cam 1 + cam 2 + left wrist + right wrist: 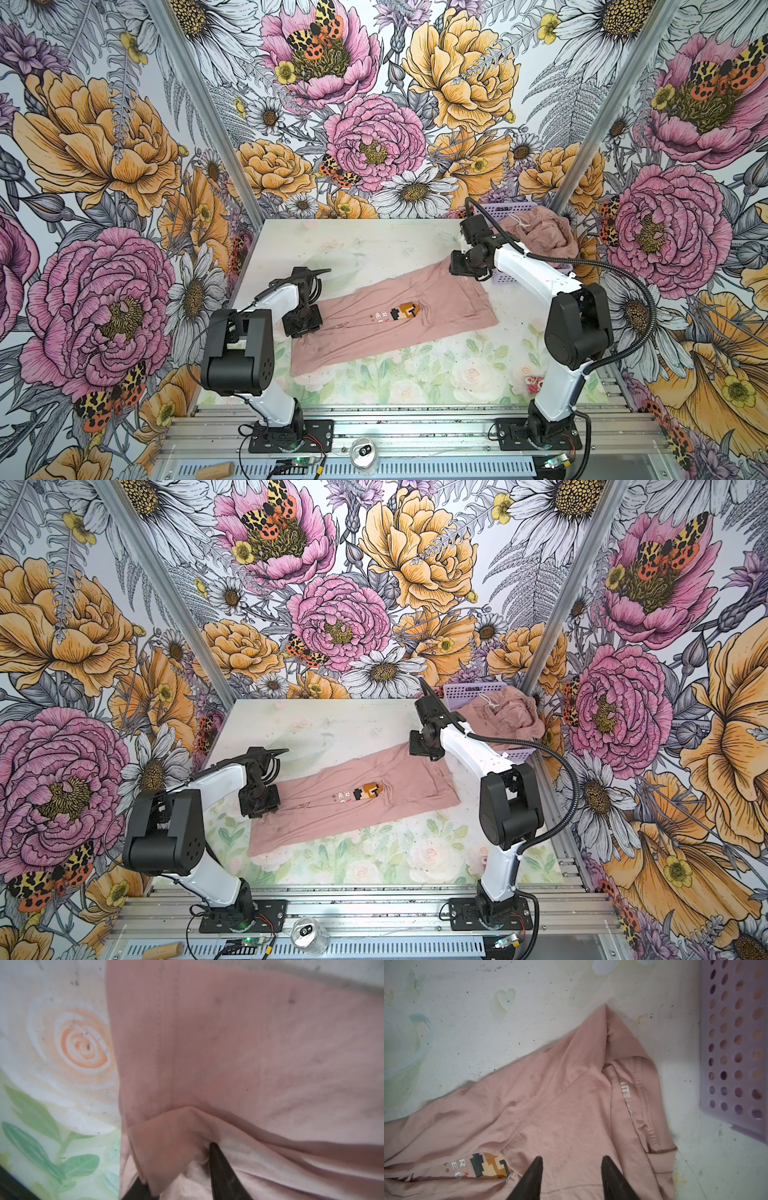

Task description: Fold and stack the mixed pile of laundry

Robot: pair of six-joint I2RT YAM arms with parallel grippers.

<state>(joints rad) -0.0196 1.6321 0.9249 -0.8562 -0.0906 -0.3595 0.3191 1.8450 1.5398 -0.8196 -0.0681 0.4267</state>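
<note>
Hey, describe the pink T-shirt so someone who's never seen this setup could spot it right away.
Start at the floral-print table. The pink T-shirt lies spread across its middle. Unlike the other pink garment, heaped in the lilac basket at the far right corner, it shows a pixel-art character and white letters.

Pink T-shirt (560, 1105) lying under the right gripper (572, 1157), jaws standing apart.
Shirt is lying creased on the table (467, 1022); collar (641, 1093) is showing a white label; pixel print (490, 1165) is peeking beside one finger; lilac basket (735, 1043) is standing near.
</note>
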